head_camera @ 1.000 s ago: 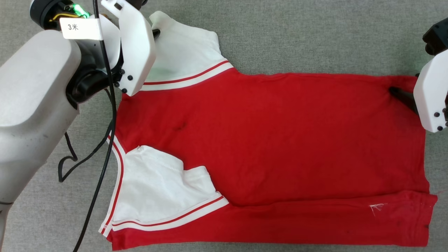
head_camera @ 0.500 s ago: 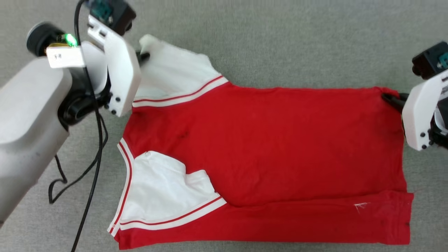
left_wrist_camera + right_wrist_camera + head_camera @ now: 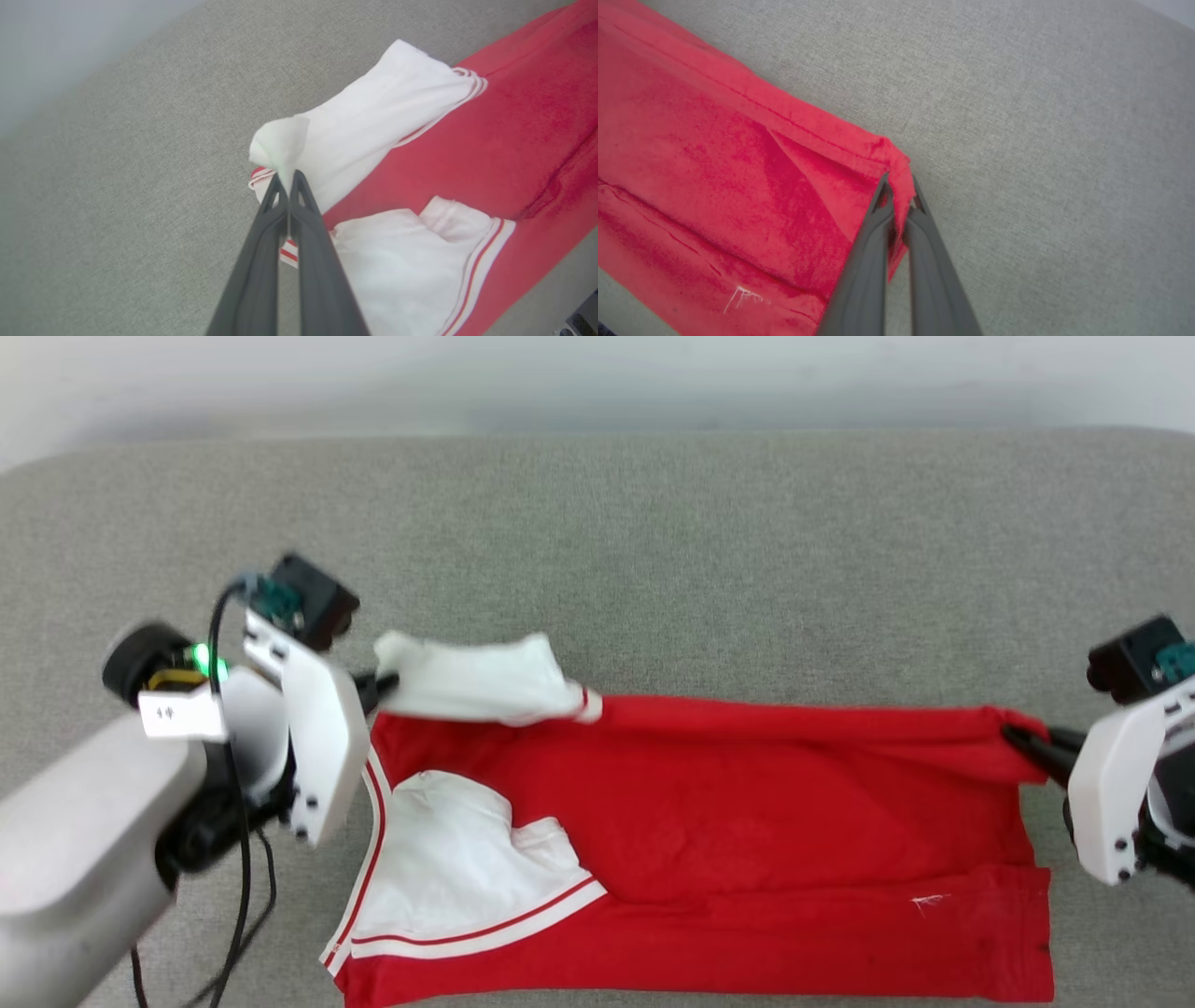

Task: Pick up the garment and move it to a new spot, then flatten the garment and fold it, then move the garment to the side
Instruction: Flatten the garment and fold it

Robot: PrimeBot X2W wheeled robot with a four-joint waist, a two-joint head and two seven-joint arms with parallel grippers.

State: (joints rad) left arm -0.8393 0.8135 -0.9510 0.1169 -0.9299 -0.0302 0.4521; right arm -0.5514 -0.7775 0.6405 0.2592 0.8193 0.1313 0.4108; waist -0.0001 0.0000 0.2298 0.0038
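A: Jaws first. The left gripper (image 3: 289, 179) is pinched flat on the tip of the far white sleeve (image 3: 476, 686). The right gripper (image 3: 899, 186) is pinched on the far hem corner (image 3: 892, 154).

B: Location of the garment?

A: The red jersey T-shirt (image 3: 709, 812) lies sideways on the grey fabric surface (image 3: 653, 551), sleeve end left, hem right. Its far long edge is raised between the two grips and the near part lies flat. The near white sleeve (image 3: 457, 859) is folded in over the body.

B: Step in hand?

A: Judged to be the fold. With both far corners lifted, the far edge looks set to go over toward the near edge. The next move calls for both arms to travel together and level, with the edge taut so the far sleeve tucks in rather than bunches. They would then let go along the near edge.

B: Edges and room?

A: On the far side there is broad bare surface up to the pale wall (image 3: 597, 373). To the right there is bare surface beside the hem. To the left a black cable (image 3: 245, 859) hangs near the sleeve end. On the near side the shirt runs to the bottom of the head view, so I cannot tell the margin.
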